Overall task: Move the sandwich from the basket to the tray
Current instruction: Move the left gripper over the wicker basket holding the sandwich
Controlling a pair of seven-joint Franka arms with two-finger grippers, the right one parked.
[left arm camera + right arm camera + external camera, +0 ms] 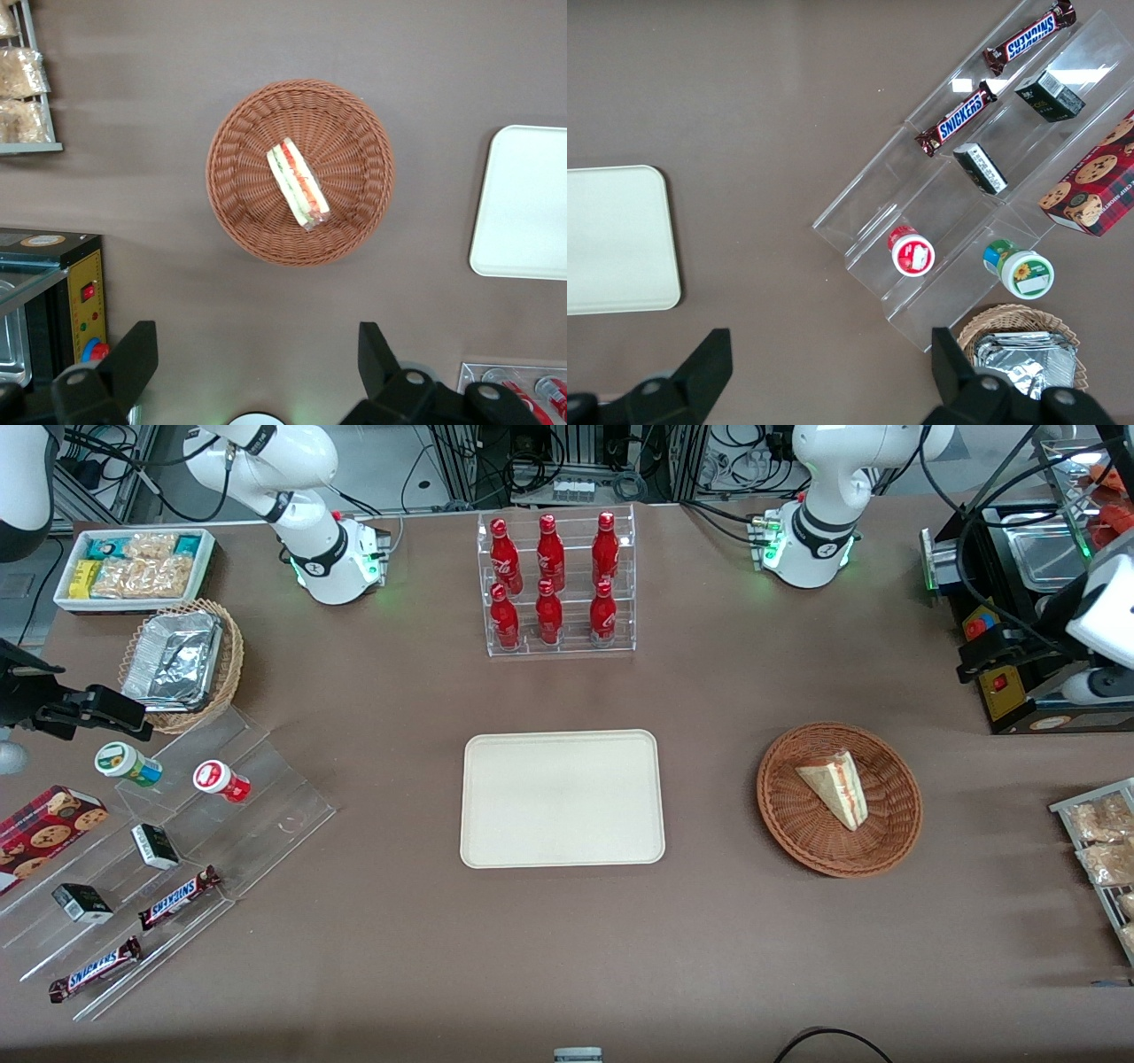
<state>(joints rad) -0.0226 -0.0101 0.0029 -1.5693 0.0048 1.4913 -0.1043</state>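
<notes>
The left wrist view shows the sandwich's (299, 184) cut edge, red and green layers facing up; the front view shows its pale bread face (834, 786) and some of the red layer. The gripper (257, 363) appears in both views, its two black fingers (133, 359) spread wide apart, released, holding and touching nothing. It hangs high over bare brown table (567, 939), well apart from the sandwich. The sandwich lies inside the basket (839, 850), near its middle. The tray (562, 798) sits flat beside the basket, toward the parked arm's end, bare
</notes>
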